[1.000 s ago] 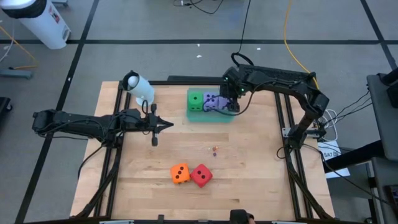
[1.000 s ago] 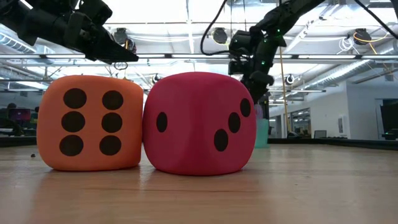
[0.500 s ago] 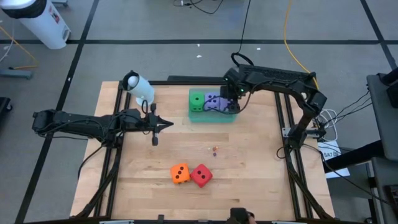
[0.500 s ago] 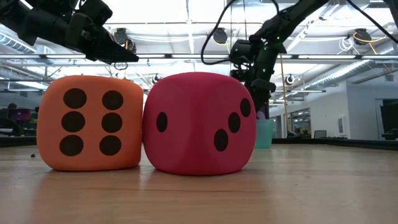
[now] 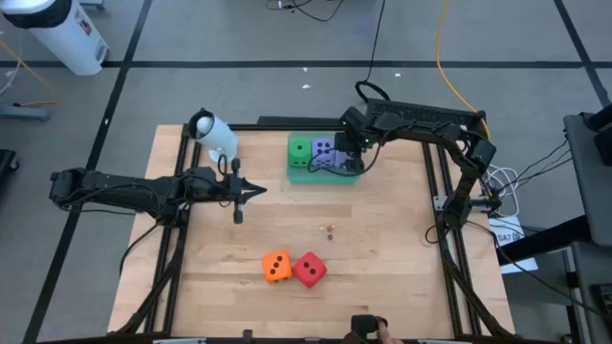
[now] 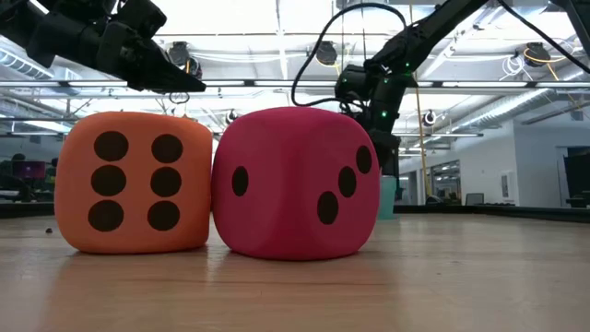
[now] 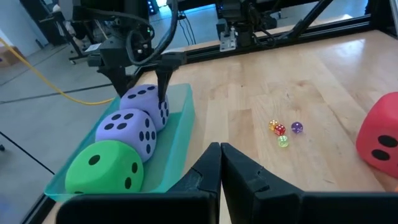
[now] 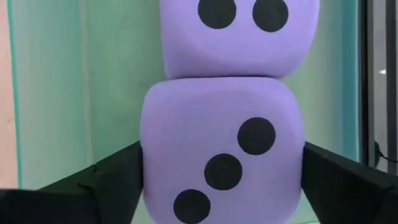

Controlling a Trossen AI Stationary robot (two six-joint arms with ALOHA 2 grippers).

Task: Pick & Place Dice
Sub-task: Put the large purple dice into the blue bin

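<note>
Looking from above: green die (image 5: pixel 300 150) and two purple dice (image 5: pixel 324 153) in row inside teal tray (image 5: pixel 322 178) at table's far edge, right gripper (image 5: pixel 350 143) above tray's right end; orange die (image 5: pixel 276 267) and red die (image 5: pixel 310 269) touching near front edge, tiny dice (image 5: pixel 330 229) between. Low view: orange (image 6: pixel 134 183) and red (image 6: pixel 295 183) blocking nearly everything behind. Left wrist: left gripper (image 7: pixel 220 163) closed, empty, near tray (image 7: pixel 178 134). Right wrist: fingers (image 8: pixel 106 180) wide apart beside nearer purple die (image 8: pixel 222 155), three pips facing up.
</note>
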